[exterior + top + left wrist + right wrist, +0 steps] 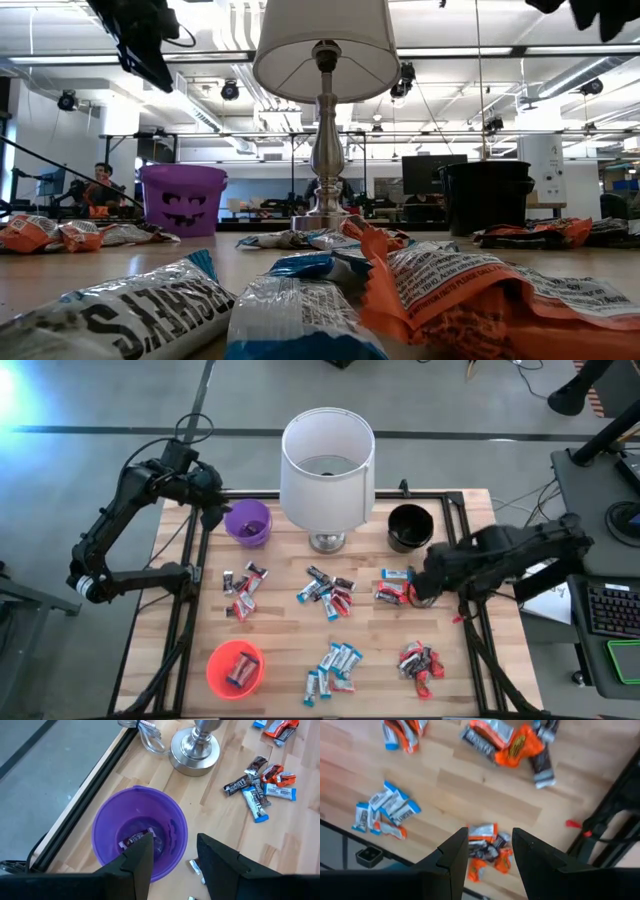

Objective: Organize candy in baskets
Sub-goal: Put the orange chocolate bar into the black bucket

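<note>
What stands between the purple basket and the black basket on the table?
The lamp with its white shade stands between the purple basket and the black basket, shown in the high view.

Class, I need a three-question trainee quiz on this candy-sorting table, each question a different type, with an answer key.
1. True or false: the purple basket holds candy.
2. Which basket sits nearest the right gripper? A) orange basket B) black basket C) purple basket
3. Fill in: the left gripper hovers open above the ___ basket.

Key: 1 true; 2 B; 3 purple.
</note>
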